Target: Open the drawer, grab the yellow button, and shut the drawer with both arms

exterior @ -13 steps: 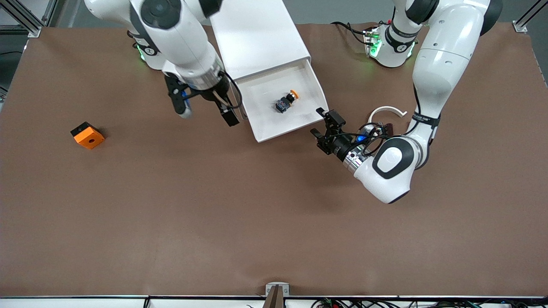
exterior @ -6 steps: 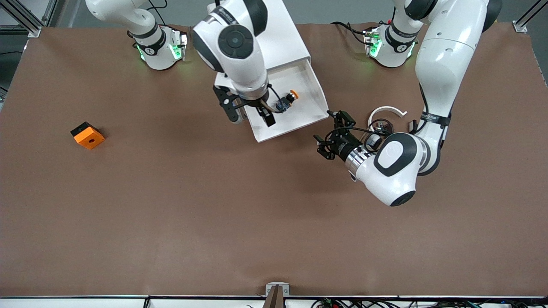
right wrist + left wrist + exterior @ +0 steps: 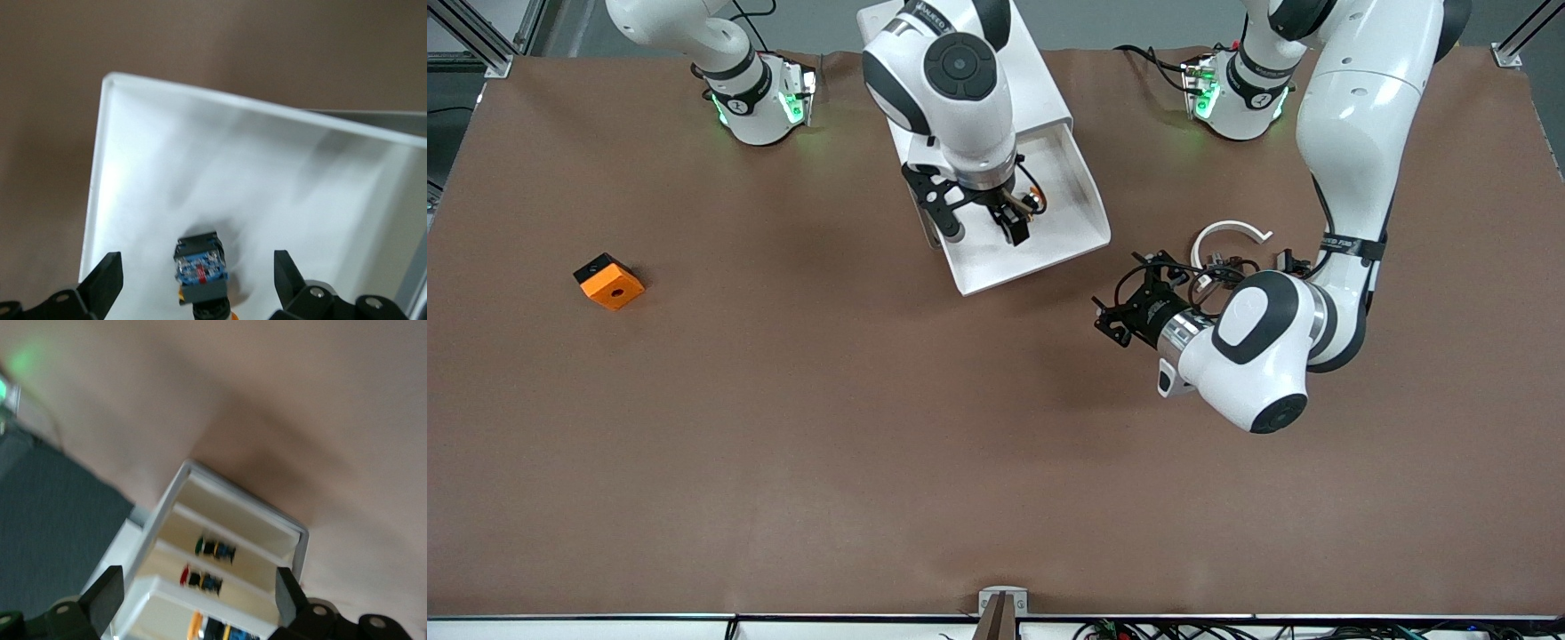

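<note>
The drawer (image 3: 1060,238), topmost of the white cabinet (image 3: 1040,84), stands pulled out. The button (image 3: 200,268) lies on its white floor (image 3: 267,180), blue and black body showing. In the front view only its orange cap (image 3: 1038,197) peeks out beside the right hand. My right gripper (image 3: 983,228) hangs open just over the tray, and in the right wrist view (image 3: 198,293) one finger stands on each side of the button without touching it. My left gripper (image 3: 1123,298) is open and empty over the table beside the drawer's front corner, toward the left arm's end; it is also in the left wrist view (image 3: 198,603).
An orange block (image 3: 608,281) with a dark hole lies toward the right arm's end. A white arc (image 3: 1232,231) and small black clips (image 3: 1227,265) lie by the left forearm. The left wrist view shows a green-capped button (image 3: 215,548) and a red-capped button (image 3: 200,579) in lower drawers.
My right arm swung from beside the drawer to over it, and its open fingers now straddle the button. My left gripper drew back from the drawer's front corner toward the front camera.
</note>
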`<state>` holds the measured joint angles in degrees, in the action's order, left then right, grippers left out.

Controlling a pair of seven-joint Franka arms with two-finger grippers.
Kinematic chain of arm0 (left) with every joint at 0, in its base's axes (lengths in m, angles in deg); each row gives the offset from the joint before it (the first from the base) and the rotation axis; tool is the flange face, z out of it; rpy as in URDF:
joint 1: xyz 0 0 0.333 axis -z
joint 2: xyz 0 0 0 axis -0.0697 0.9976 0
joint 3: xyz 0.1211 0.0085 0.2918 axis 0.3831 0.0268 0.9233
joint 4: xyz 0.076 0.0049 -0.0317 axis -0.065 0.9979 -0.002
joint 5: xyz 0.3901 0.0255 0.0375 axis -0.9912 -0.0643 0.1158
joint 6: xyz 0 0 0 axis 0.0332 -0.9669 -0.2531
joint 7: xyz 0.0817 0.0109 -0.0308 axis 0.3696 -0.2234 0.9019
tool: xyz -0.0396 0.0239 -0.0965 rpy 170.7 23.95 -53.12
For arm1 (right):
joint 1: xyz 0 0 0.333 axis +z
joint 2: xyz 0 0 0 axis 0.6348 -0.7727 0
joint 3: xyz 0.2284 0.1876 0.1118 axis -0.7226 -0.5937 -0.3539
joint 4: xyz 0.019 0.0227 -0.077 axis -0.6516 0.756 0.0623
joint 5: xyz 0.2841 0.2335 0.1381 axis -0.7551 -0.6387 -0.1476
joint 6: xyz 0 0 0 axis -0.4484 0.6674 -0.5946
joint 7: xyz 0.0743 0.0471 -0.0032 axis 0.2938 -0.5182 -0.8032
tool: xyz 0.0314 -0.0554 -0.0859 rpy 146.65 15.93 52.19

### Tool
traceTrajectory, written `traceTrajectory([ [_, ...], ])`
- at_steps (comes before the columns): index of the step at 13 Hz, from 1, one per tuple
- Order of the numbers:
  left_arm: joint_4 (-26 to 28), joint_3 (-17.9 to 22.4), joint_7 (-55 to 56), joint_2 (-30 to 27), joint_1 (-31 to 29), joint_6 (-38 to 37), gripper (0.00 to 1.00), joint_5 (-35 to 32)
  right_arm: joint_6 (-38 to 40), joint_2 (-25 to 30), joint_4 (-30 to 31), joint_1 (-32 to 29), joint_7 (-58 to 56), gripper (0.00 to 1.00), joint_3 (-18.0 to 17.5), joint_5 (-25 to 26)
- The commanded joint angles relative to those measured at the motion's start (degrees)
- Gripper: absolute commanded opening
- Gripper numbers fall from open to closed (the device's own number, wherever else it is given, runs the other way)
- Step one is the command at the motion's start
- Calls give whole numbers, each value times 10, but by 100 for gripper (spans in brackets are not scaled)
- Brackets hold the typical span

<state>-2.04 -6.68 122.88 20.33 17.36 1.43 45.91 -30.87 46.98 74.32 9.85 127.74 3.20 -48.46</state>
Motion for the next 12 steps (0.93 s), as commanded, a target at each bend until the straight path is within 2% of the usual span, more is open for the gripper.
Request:
traceTrajectory([
  [1,7,0,-100,-32,5,46,100,-84,7,-34,-26,29,6,100,7,0],
  [4,7,-2,-144,-49,23,137,100,-158,7,-70,-55,42,6,100,8,2],
  [7,7,2,-159,-69,58,176,100,-214,7,-73,-61,45,-19,100,8,5],
  [9,6,-1,-163,-71,67,203,100,-218,8,-73,-61,45,-24,91,8,12],
  [11,7,6,-163,-73,84,235,100,-220,10,-72,-61,44,-47,91,9,17],
  [12,8,6,-163,-73,84,247,100,-221,10,-72,-61,44,-51,87,9,19],
])
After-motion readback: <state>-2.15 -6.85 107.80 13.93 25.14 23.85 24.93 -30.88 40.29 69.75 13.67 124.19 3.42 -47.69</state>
